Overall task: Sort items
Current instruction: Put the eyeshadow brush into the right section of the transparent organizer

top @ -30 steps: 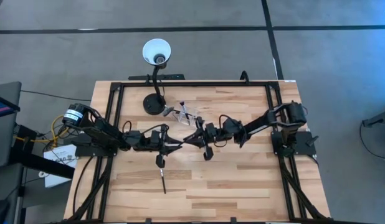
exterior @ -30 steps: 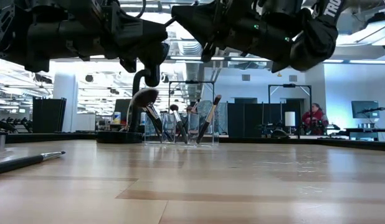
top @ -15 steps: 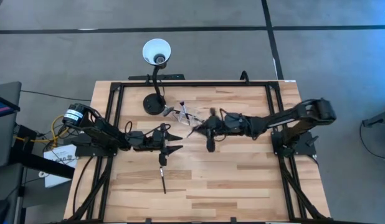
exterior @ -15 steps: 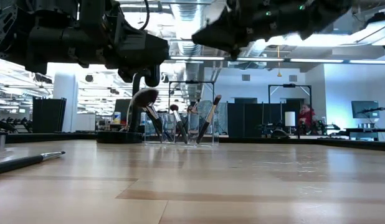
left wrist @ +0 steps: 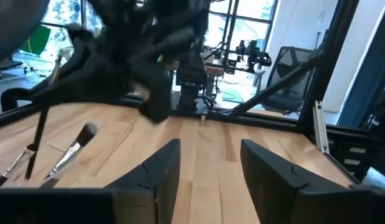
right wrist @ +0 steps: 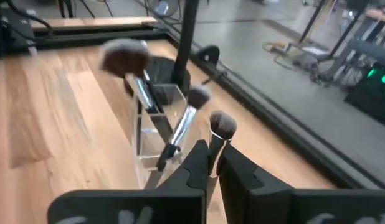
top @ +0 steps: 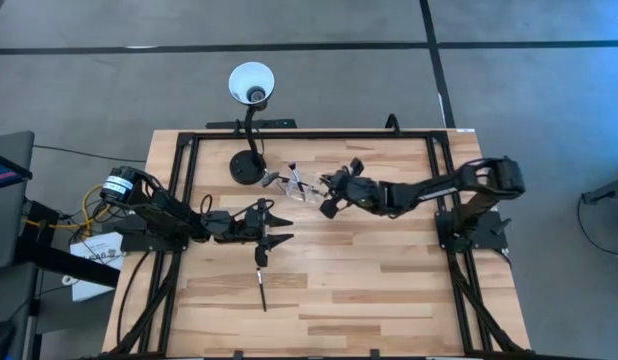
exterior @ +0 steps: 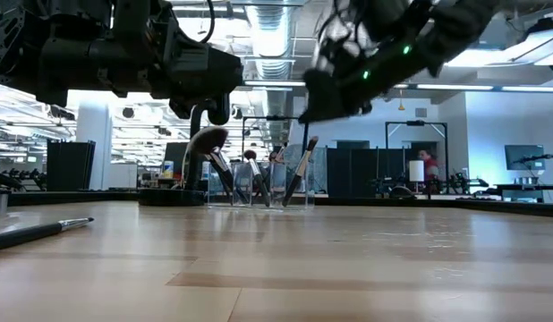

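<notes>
A slim makeup brush (right wrist: 221,127) with a silvery ferrule and dark head is in my right gripper (top: 327,190), which is shut on it beside the clear holder (top: 294,183) at the far middle of the table. The holder (right wrist: 156,127) stands on the table with several brushes (exterior: 259,174) leaning in it, heads up. One more brush (top: 261,291) lies flat on the table nearer the front (exterior: 39,232). My left gripper (top: 283,228) hangs open and level, left of centre, with nothing between its fingers (left wrist: 156,171). My right gripper pinches the brush between its two fingers, on the shaft just below the head (right wrist: 212,151). It reaches in from the table's right side, slanting slightly down. The head (right wrist: 222,123) sticks out past the fingertips, and the brush is clear of the table.
A black gooseneck lamp stands on its base (top: 247,167) just left of the holder, its white shade (top: 251,82) beyond the far edge. A black frame (top: 309,134) runs around the table. Bare wood lies toward the near edge and right.
The two grippers met left of centre; my left gripper has opened and let go. My right gripper has drawn away toward the far edge and the clear holder, tipping down from about level to a shallow downward slant.
</notes>
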`<action>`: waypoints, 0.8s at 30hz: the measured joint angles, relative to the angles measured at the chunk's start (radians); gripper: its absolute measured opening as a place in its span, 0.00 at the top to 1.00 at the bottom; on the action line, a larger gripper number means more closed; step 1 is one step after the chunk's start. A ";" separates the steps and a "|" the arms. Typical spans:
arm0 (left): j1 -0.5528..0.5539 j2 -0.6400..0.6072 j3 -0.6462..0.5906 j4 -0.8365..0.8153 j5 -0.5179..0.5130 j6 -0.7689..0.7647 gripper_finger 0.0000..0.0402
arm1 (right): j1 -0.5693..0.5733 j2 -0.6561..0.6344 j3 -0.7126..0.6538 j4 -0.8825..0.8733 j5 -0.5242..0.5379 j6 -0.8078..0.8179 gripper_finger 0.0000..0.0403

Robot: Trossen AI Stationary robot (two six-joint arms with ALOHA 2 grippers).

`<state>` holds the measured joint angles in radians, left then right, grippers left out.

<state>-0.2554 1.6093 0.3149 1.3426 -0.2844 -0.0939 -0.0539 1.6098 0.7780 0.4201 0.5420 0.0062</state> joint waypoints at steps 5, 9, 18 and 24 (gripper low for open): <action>0.000 0.000 0.000 0.000 0.000 -0.023 0.60 | -0.031 0.076 0.001 0.046 -0.047 0.065 0.94; 0.000 0.000 0.000 -0.001 0.000 -0.023 0.60 | -0.048 0.108 0.001 0.043 -0.049 0.081 0.91; 0.000 0.000 0.000 -0.003 0.001 -0.023 0.60 | -0.047 0.090 0.001 0.038 -0.054 0.079 0.89; 0.000 0.000 0.000 -0.011 0.001 -0.026 0.60 | -0.042 0.048 0.001 0.034 -0.140 0.075 0.83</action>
<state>-0.2555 1.6093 0.3149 1.3315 -0.2830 -0.1201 -0.0959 1.6574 0.7788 0.4542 0.4022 0.0811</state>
